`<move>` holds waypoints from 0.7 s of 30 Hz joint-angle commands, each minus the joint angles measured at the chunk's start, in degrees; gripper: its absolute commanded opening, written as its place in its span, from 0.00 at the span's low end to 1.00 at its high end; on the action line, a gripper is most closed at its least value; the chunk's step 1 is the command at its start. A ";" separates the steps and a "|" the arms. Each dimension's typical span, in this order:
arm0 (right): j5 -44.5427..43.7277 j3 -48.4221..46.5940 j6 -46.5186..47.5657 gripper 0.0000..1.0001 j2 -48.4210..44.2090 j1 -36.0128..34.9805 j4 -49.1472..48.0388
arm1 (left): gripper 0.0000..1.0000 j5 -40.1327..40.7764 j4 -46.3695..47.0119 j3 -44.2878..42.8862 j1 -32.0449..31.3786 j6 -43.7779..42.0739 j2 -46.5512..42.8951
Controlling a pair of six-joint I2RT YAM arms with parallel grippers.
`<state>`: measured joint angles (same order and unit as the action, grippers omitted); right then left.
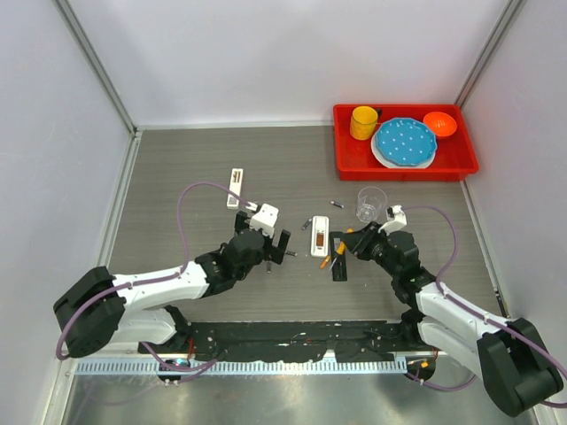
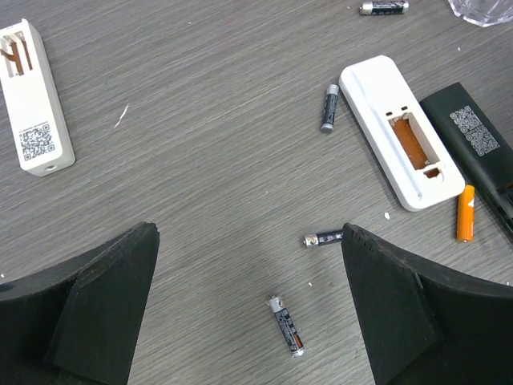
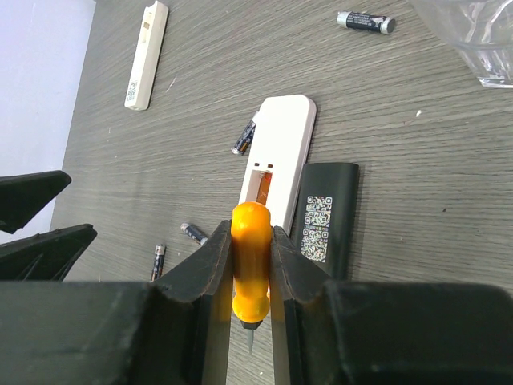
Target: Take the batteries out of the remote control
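- Jaws differ by side: the right jaws are clamped on the handle of the orange screwdriver [image 3: 250, 265], probably held as a prying tool. The left jaws are spread wide with nothing between them, low over loose batteries [image 2: 287, 325], seemingly readied for a pick.
- The table [image 1: 177, 177] is used as the drop zone, and the red tray [image 1: 350, 159] stands at its far right corner, well apart from the work.
- The white remote [image 2: 377, 104] is laid back-up between the two arms with its bay exposed. Something orange is seen inside, possibly a cell not yet lifted out, though that cannot be told.
- The black remote [image 2: 481, 140] is laid just beside it, and a second white remote [image 2: 32, 104] is set well apart to the left.
- Around the white remote the batteries are scattered, with an orange battery [image 2: 466, 213] at its near end and dark ones alongside.
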<state>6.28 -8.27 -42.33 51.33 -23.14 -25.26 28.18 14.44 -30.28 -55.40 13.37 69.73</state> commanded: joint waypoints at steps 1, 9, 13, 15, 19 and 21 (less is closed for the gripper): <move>0.22 -2.18 1.19 0.01 -1.14 -0.07 -1.73 | 1.00 -1.55 3.67 -0.83 0.11 -1.23 0.40; -0.48 -2.18 1.54 0.01 -2.38 -0.16 0.56 | 1.00 -1.91 2.53 -1.88 0.11 -1.50 1.89; -0.75 -2.19 1.63 0.01 -2.20 -0.16 0.47 | 1.00 -2.78 2.61 -1.97 0.11 -1.50 1.98; -0.66 -2.36 1.63 0.01 -2.11 -0.16 0.64 | 1.00 -2.87 2.62 -1.89 0.11 -1.59 2.16; -0.74 -2.36 1.98 0.01 -2.11 -0.16 0.82 | 1.00 -2.43 2.26 -2.15 0.11 -1.41 2.16; -1.19 -2.62 1.98 0.01 -2.20 -0.16 1.43 | 1.00 -2.78 2.35 -2.15 0.11 -1.32 2.16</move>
<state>6.11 -8.32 -41.82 49.84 -23.14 -23.16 25.45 14.52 -30.57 -55.40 12.73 71.72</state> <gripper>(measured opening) 0.247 0.996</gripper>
